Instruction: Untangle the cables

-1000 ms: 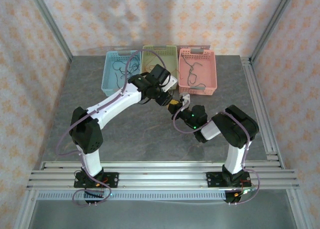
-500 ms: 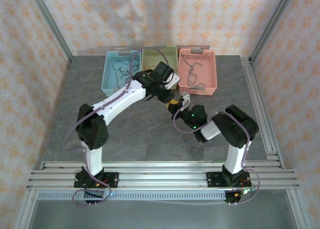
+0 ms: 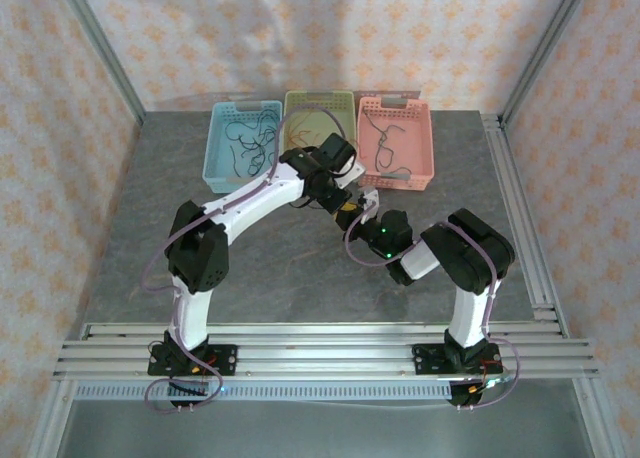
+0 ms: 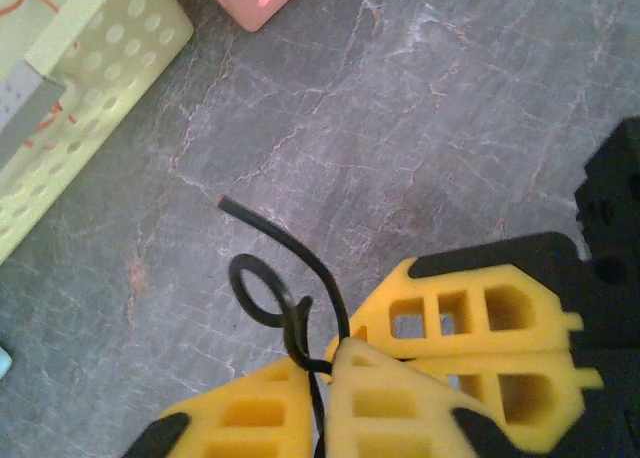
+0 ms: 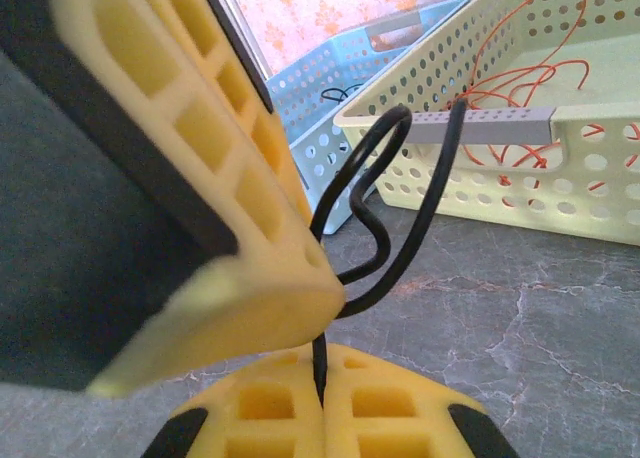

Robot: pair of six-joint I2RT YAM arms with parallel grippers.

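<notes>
cable of thin black flexible wire (image 4: 299,318), judged light and springy, is clamped beside its loop by closed left gripper (image 4: 322,366) and closed right gripper (image 5: 320,376).

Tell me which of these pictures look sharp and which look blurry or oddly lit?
Top external view: evenly lit and sharp, soft shadows on the table. Left wrist view: black cable and table crisp, yellow fingers at the bottom soft. Right wrist view: big yellow finger at upper left blurred by closeness, green basket behind fairly sharp.
</notes>
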